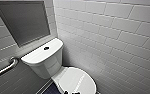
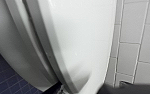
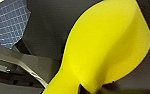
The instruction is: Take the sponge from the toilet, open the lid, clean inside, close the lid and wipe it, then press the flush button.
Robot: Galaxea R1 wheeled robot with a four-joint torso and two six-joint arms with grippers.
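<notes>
The right end effector is pinching the yellow sponge at its narrow end. The foam is bulging wide beyond the grip, above a patch of blue tiled floor. The left end effector is showing as a dark edge just beside the lid; it is spread wide open. The lid is lying shut on the toilet, close to the white tiled wall. The dark flush button is sitting on top of the tank, and a metal grab bar is running along the other wall beside it.
</notes>
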